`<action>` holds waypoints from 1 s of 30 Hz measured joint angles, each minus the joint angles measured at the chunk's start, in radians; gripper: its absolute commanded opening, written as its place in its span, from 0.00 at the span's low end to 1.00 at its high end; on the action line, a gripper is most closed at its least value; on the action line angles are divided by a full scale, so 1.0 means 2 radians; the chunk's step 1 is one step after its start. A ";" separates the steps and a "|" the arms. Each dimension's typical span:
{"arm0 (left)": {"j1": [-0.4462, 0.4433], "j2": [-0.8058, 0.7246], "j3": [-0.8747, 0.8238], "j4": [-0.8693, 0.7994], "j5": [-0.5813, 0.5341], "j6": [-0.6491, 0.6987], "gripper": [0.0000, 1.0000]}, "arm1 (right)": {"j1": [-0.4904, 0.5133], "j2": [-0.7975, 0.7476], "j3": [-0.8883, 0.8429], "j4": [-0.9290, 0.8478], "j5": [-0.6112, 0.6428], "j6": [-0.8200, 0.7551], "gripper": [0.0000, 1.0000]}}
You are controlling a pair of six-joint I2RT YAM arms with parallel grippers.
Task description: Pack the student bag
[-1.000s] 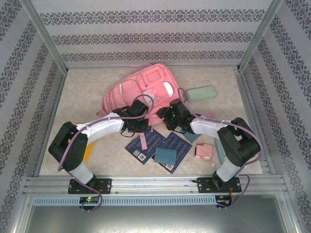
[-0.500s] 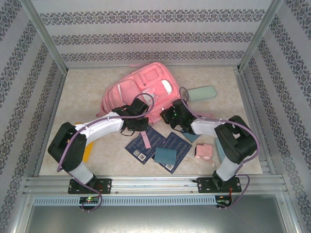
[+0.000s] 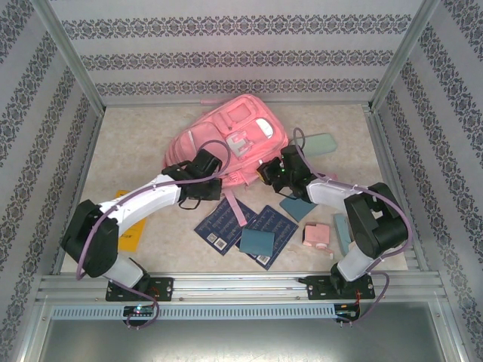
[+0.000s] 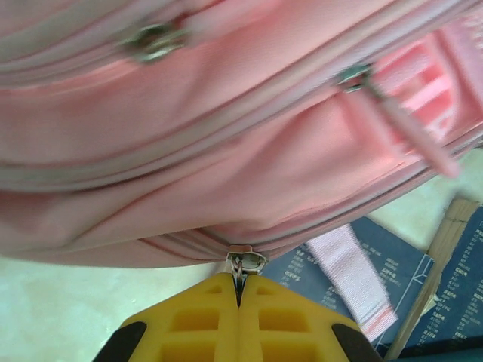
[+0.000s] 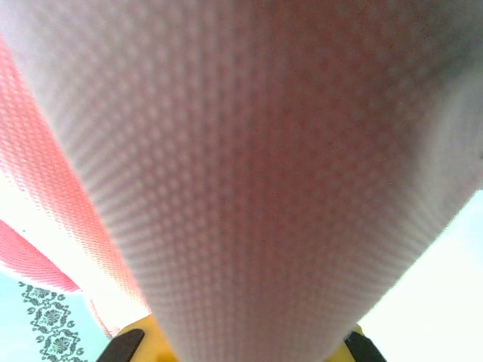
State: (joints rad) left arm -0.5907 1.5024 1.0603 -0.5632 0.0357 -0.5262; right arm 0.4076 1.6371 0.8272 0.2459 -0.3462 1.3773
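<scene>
**A:** Left gripper (image 4: 240,285) is clamped tight on a zipper pull (image 4: 246,262), right at the lower edge of the bag (image 4: 189,136)!

**B:** Right gripper (image 5: 245,339) is pinched shut on the bag's pink mesh fabric.

**A:** The bag lies mid-table (image 3: 128,143), towards the far wall, with booklets (image 3: 215,226) just in front.

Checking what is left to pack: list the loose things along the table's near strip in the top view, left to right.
Orange flat sheet → dark blue printed booklet → second dark blue booklet → small pink box.

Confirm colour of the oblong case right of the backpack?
Pale green; the case shows best in the top external view.
</scene>
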 measured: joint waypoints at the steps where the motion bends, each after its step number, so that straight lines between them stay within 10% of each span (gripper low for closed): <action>1: 0.006 -0.006 -0.003 -0.003 -0.002 0.000 0.00 | -0.005 0.000 0.006 -0.007 -0.004 -0.002 0.00; 13: 0.062 -0.054 -0.020 -0.018 -0.005 0.003 0.00 | -0.051 0.042 0.120 -0.109 -0.043 -0.053 0.01; 21: 0.068 -0.059 -0.021 -0.022 0.038 0.005 0.00 | -0.072 0.119 0.240 -0.182 -0.052 -0.097 0.58; 30: 0.069 -0.041 0.022 -0.037 0.096 -0.018 0.00 | -0.032 0.048 0.244 -0.263 0.010 -0.142 0.54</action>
State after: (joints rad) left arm -0.4519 1.4197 1.1034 -0.6376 0.2279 -0.5617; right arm 0.3431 1.7332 1.3159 -0.2810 -0.3264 1.0931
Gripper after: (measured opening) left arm 0.050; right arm 0.565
